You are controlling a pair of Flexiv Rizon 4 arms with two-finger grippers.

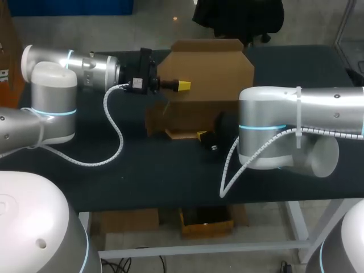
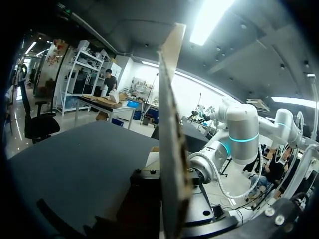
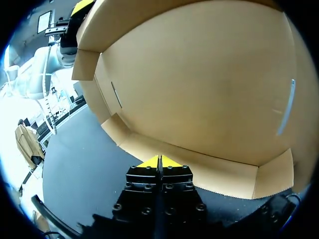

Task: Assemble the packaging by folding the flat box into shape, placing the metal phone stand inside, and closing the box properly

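Dark table top [image 1: 114, 182], items listed from left to right as I see them.

1. Left arm [image 1: 57, 96]: comes in from the left and lies level above the table, with a white coiled cable [image 1: 116, 136] hanging from its wrist.
2. Left gripper [image 1: 183, 85]: clamped on the left edge of the box's upright panel. In its own wrist view the board runs edge-on straight down between the fingers.
3. Cardboard box [image 1: 205, 68]: brown and partly folded, at the table's middle. Its large panel stands upright, with the lower flaps at its foot.
4. Right gripper [image 3: 158, 162]: low at the foot of the box. Its yellow tips are pressed together with nothing between them, right at the bottom flap.
5. Right arm [image 1: 296, 114]: comes in from the right, with its elbow above the near part of the table.
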